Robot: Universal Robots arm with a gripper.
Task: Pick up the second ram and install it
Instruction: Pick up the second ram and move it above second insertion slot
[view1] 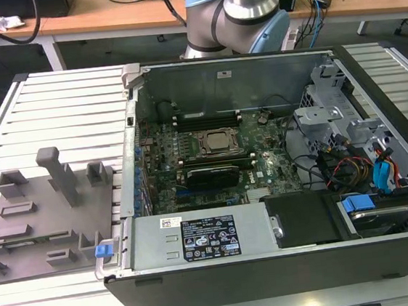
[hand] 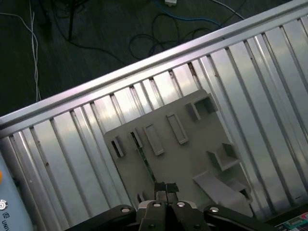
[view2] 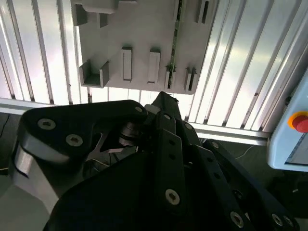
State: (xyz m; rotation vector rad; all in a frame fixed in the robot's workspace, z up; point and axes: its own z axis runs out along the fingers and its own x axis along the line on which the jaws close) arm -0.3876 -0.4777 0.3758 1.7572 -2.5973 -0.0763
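Observation:
The second ram [hand: 144, 161] is a thin green stick standing on edge in a slot of the grey holder block [hand: 192, 159]. In the second wrist view the same ram [view2: 175, 38] shows as a narrow green line across the holder block [view2: 139, 33]. My gripper [hand: 166, 188] hangs well above the block, near one end of the ram and apart from it. Its fingertips are shut together and hold nothing. In the exterior view the holder block [view1: 43, 221] lies on the ribbed table to the left of the open computer case [view1: 274, 262].
The case holds a motherboard with a CPU socket [view1: 216, 142], memory slots [view1: 208, 120] behind it and a black module [view1: 210, 174] in front. Cables and drive bays [view1: 358, 159] fill its right side. The arm's base [view1: 236, 11] stands behind the case. Ribbed aluminium table [hand: 72, 144] surrounds the block.

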